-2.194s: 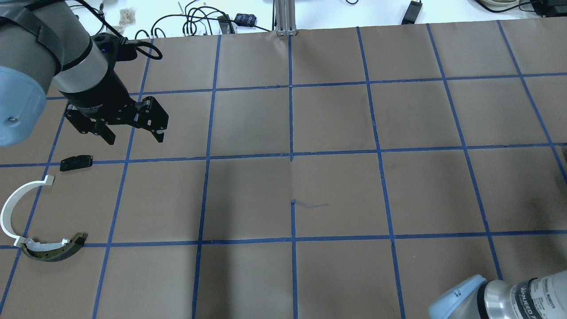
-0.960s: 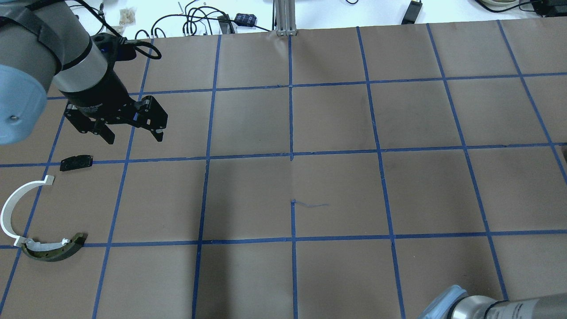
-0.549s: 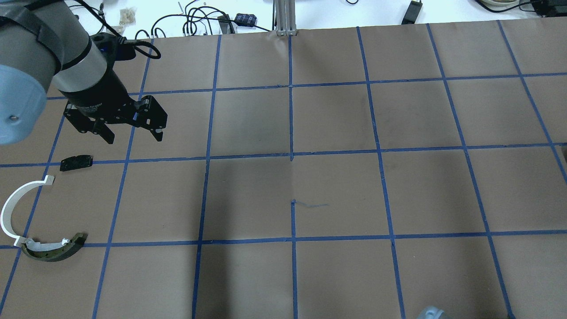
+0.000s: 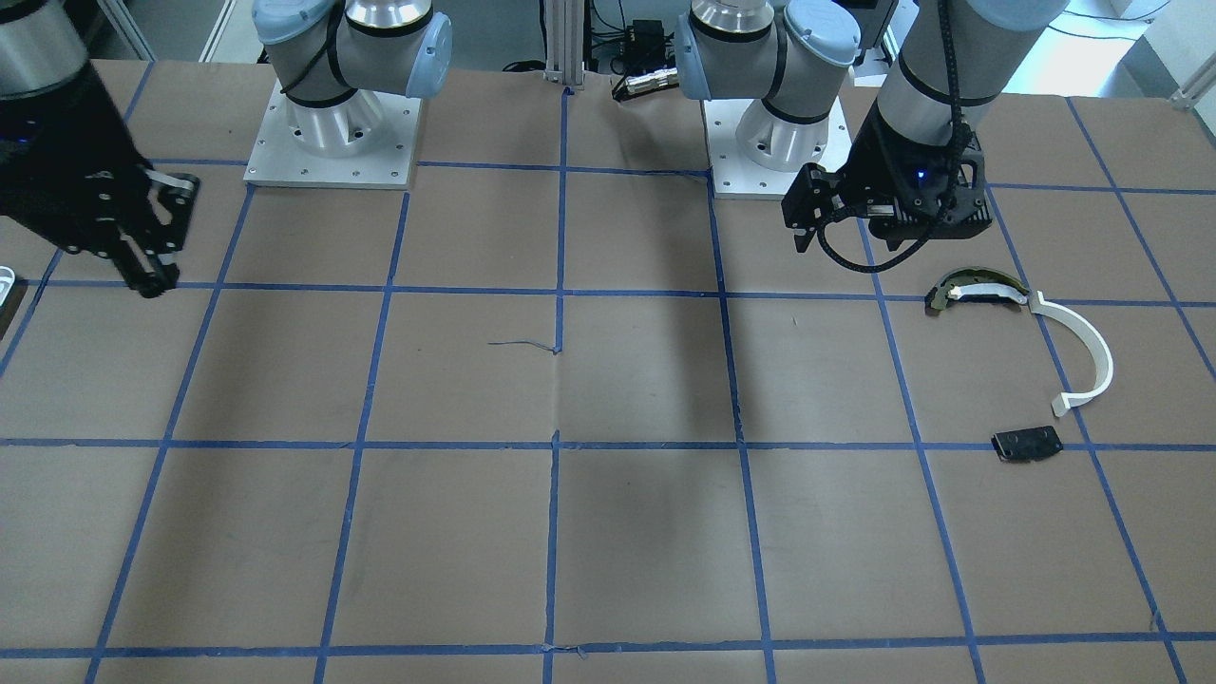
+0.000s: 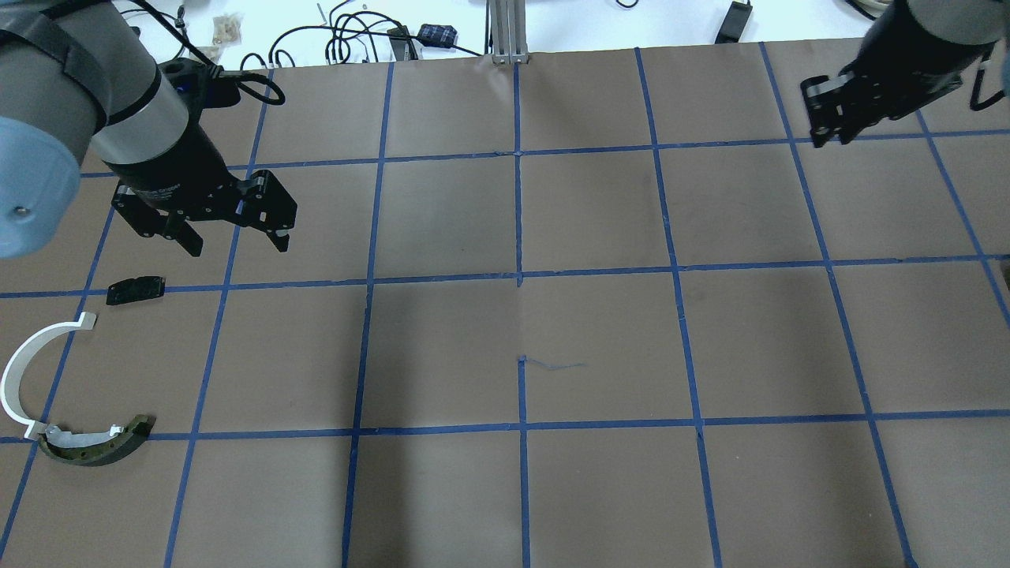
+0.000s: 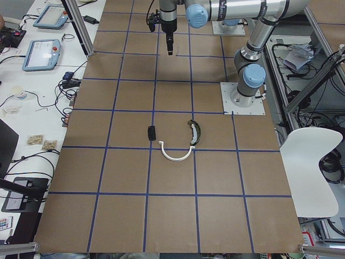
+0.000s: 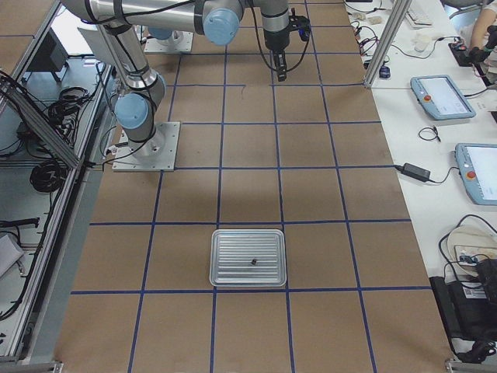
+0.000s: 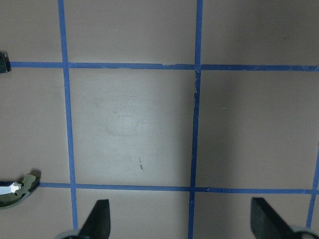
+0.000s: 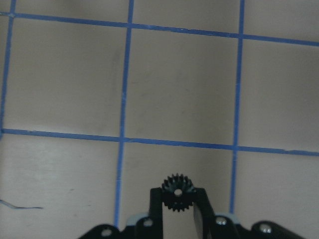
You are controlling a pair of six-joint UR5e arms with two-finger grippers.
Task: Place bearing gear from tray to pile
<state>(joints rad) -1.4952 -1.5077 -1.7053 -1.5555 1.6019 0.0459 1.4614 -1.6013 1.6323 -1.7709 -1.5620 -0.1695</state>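
right gripper (image 5: 830, 136) clamped on bearing gear (image 9: 176, 192), toward counter's (image 5: 600, 347) right edge | left gripper (image 5: 237, 246) open, empty, beside pile (image 5: 95, 451) at left edge | risk: seemingly shallow tooth pinch slips mid-crossing; left gripper obstructs drop

Table cover (image 5: 600, 213): brown paper, matt, faint creases. Grid lines (image 5: 518, 213): blue tape, slight sheen. Tray (image 7: 229, 260), lower centre of right-side view: ribbed metal, dull shine. Gear (image 9: 175, 191): black, matt. Arc (image 5: 17, 371), lower left overhead: white, smooth, looks plastic. Curved piece (image 5: 95, 451): dark, rough-looking, w/ pale band. Small plate (image 5: 136, 289): matt black.
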